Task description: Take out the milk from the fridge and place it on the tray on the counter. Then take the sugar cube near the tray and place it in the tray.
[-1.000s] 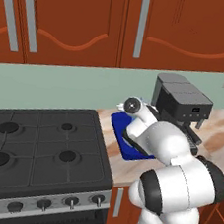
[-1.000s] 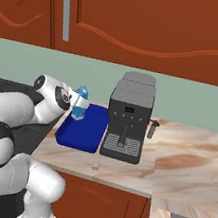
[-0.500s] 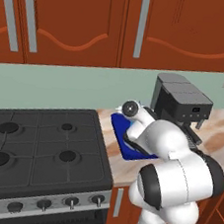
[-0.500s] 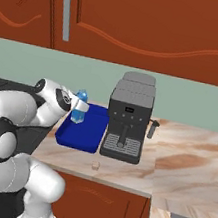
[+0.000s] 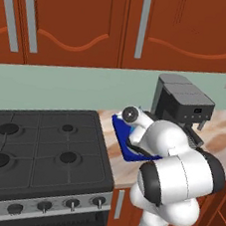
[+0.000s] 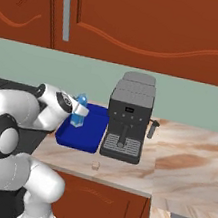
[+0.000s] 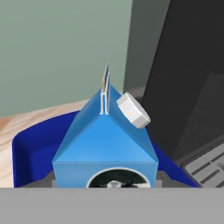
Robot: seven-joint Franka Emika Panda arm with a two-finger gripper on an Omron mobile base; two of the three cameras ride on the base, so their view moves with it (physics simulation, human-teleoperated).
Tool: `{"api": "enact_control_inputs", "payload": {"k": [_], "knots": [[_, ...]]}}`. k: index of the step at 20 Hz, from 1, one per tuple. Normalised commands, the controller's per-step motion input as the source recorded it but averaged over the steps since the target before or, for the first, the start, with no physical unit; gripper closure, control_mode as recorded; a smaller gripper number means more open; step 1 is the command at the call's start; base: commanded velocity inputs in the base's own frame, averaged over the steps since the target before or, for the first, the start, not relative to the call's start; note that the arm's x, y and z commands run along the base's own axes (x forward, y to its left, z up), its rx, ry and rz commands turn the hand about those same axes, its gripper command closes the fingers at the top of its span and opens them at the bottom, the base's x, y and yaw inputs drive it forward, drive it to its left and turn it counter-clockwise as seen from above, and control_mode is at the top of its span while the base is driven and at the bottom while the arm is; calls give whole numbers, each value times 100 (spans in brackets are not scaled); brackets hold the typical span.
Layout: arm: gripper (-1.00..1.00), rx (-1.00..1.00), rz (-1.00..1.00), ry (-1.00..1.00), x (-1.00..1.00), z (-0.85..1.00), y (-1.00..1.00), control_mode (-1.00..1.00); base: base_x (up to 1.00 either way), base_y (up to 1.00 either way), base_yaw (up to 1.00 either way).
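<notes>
A: Where's the milk sitting?

B: Upright over the tray, at its left end in the right base view. In the hand view its gable and white cap are right in front of the camera, blue tray rim behind. Can't tell if the base is touching the tray floor.

A: Claw?

B: The gripper is grasping the milk, fingers pinching it from the sides. The arm is reaching in from the stove side.

A: Tray location?

B: It's lying on the counter, just beside the coffee machine, between it and the stove.

A: Sugar cube?

B: The sugar cube is sitting on the counter near the front edge, outside the tray, just off the tray's front right corner and in front of the coffee machine.
</notes>
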Motion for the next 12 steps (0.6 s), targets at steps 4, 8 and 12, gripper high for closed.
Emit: {"api": "enact_control_inputs", "payload": {"k": [4, 8, 12], "knots": [[100, 0, 0, 0, 0, -21, 0, -100, 0, 0, 0], [100, 0, 0, 0, 0, -21, 0, -100, 0, 0, 0], [100, 0, 0, 0, 0, -21, 0, -100, 0, 0, 0]]}}
